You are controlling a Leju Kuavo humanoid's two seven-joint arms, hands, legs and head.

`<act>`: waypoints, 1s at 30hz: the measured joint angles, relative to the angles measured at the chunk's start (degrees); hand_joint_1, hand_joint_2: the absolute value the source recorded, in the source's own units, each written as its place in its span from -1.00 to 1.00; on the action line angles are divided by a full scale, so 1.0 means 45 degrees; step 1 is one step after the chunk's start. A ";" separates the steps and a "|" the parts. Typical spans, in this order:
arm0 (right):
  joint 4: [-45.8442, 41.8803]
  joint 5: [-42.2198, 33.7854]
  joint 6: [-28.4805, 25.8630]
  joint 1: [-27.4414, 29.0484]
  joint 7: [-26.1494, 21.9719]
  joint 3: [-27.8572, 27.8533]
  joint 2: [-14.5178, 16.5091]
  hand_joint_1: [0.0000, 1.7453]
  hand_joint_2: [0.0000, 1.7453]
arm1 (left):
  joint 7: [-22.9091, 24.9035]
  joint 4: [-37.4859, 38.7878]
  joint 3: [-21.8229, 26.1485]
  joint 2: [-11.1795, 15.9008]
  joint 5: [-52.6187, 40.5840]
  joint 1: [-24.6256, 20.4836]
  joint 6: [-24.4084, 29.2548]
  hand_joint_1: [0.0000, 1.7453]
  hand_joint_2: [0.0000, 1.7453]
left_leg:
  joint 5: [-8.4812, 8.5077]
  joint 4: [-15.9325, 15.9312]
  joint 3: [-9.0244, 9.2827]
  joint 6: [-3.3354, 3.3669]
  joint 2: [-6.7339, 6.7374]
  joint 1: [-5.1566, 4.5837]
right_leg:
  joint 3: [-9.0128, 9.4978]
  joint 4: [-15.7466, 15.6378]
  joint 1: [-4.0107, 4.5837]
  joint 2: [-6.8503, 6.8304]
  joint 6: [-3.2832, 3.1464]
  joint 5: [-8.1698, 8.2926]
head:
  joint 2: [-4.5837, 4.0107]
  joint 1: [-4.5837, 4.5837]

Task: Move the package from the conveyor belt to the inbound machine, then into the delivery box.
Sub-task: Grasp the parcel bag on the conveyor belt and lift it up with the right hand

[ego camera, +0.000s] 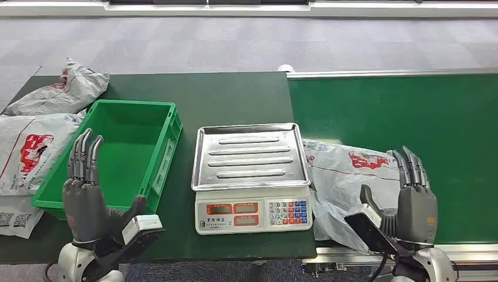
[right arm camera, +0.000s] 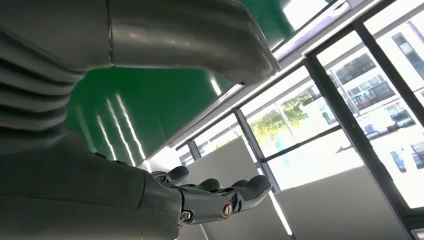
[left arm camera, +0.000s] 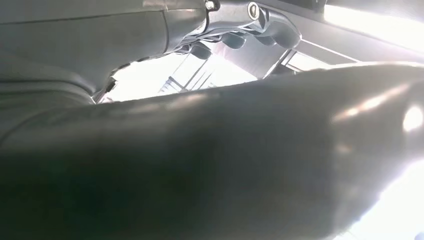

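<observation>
**Both hands up and empty, package on belt by right hand**

Nearest the head camera: two hands. Left hand [ego camera: 88, 197] at 7 o'clock, fingers up and close together, thumb out, grasping nothing; it hangs over the near rim of the green delivery box [ego camera: 167, 147]. Right hand [ego camera: 411, 197] at 4 o'clock, fingers straight up, thumb apart, released too.

Counts: one delivery box, one scale, one belt, four plastic mailers in all. One package [ego camera: 343, 176], grey-white with red print, lies on the green conveyor belt [ego camera: 411, 111] at its near left corner. Its left edge is tucked against or under the inbound machine [ego camera: 251, 176], cannot tell which. That machine is a silver-tray scale with a keypad, at 6 o'clock on the dark green desk [ego camera: 235, 97], between box and belt. Three more mailers sit off at 9–10 o'clock: a crumpled grey bag [ego camera: 61, 88] beyond the box, a white bag with red print [ego camera: 26, 150] left of the box, a bag with printed codes [ego camera: 14, 220] at the near left edge.

Package vs hand: just beside the right hand, toward 9 o'clock from it; right hand raised at its right end, contact not clear. Left hand well apart from it, scale between.

Right wrist view adds fingers [right arm camera: 220, 195] loosely extended, nothing in them, plus green belt surface and windows behind. Left wrist view is dark and blurred, mostly hand cover, no desk items readable.
</observation>
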 joint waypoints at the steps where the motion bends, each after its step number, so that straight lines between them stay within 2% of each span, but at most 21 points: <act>1: 0.0107 0.0271 -0.0037 -0.0077 0.0145 0.0037 -0.0132 -1.00 1.00 | 0.0013 0.0066 -0.0012 0.0050 0.0021 -0.0060 -0.0001 -1.00 -1.00 | 0.0002 0.0001 -0.0003 0.0000 -0.0001 0.0000 | -0.0002 0.0000 -0.0001 0.0000 -0.0001 0.0002 | 0.0000 0.0000; 2: 0.0216 0.0588 -0.0071 -0.0166 0.0291 0.0091 -0.0295 -1.00 1.00 | 0.0020 0.0130 -0.0035 0.0106 0.0057 -0.0129 -0.0001 -1.00 -1.00 | 0.0004 0.0001 -0.0007 0.0000 -0.0002 -0.0001 | -0.0005 0.0001 -0.0002 -0.0001 -0.0001 0.0003 | 0.0000 -0.0001; 5: 0.0932 0.1961 -0.0165 -0.0837 0.0911 0.0368 -0.1354 -1.00 1.00 | 0.0046 0.0531 -0.0206 0.0448 0.0242 -0.0550 0.0011 -1.00 -1.00 | 0.0007 0.0003 -0.0022 0.0000 -0.0002 -0.0003 | -0.0019 0.0001 -0.0004 0.0000 -0.0001 0.0006 | 0.0000 -0.0001; 8: 0.1504 0.2210 -0.0140 -0.1422 0.1054 0.0525 -0.2142 -1.00 1.00 | 0.0054 0.0829 -0.0322 0.0675 0.0318 -0.0812 0.0051 -1.00 -1.00 | 0.0006 0.0004 -0.0024 0.0001 -0.0003 -0.0006 | -0.0024 -0.0001 -0.0006 0.0000 -0.0001 0.0006 | 0.0000 0.0000; 16: 0.2329 0.2609 0.0195 -0.2029 0.1483 0.0859 -0.3111 -1.00 1.00 | 0.0048 0.1226 -0.0470 0.0950 0.0743 -0.1045 0.0083 -1.00 -1.00 | 0.0006 0.0003 -0.0046 0.0000 -0.0007 -0.0005 | -0.0051 0.0000 -0.0004 -0.0001 -0.0001 0.0005 | 0.0000 -0.0002; 18: 0.2731 0.2887 0.0836 -0.2276 0.2054 0.0928 -0.3498 -1.00 1.00 | 0.0032 0.1366 -0.0603 0.1038 0.1053 -0.1129 -0.0019 -1.00 -1.00 | 0.0008 0.0006 -0.0045 0.0002 -0.0012 -0.0006 | -0.0054 -0.0002 -0.0005 -0.0005 -0.0001 0.0006 | 0.0000 -0.0002; 21: 0.3372 0.2548 0.2608 -0.2262 0.3098 0.0872 -0.4262 -1.00 1.00 | 0.0006 0.1592 -0.0760 0.1169 0.1394 -0.1277 -0.0237 -1.00 -1.00 | 0.0010 0.0018 -0.0057 0.0007 -0.0041 -0.0011 | -0.0053 -0.0003 -0.0009 -0.0030 0.0001 0.0006 | 0.0000 0.0000; 24: 0.4268 0.1762 0.3762 -0.1934 0.3205 0.0593 -0.4957 -1.00 1.00 | 0.0022 0.1792 -0.0889 0.1321 0.1661 -0.1426 -0.0591 -1.00 -1.00 | 0.0009 0.0022 -0.0077 0.0009 -0.0053 -0.0014 | -0.0063 -0.0003 -0.0012 -0.0035 0.0003 0.0007 | 0.0000 0.0001; 26: 0.5090 0.1364 0.4206 -0.1760 0.3035 0.0367 -0.5104 -1.00 1.00 | 0.0029 0.1865 -0.0914 0.1401 0.1792 -0.1465 -0.0794 -1.00 -1.00 | 0.0004 0.0022 -0.0084 0.0010 -0.0043 -0.0014 | -0.0073 -0.0003 -0.0010 -0.0029 0.0003 0.0007 | 0.0000 0.0002; 30: 0.7061 0.0592 0.4887 -0.1534 0.2699 0.0297 -0.4887 -1.00 1.00 | -0.0143 0.2004 -0.0966 0.1526 0.2165 -0.1532 -0.1098 -1.00 -1.00 | -0.0001 0.0019 -0.0091 0.0011 -0.0042 -0.0012 | -0.0088 -0.0003 -0.0001 -0.0024 0.0004 0.0004 | 0.0000 0.0000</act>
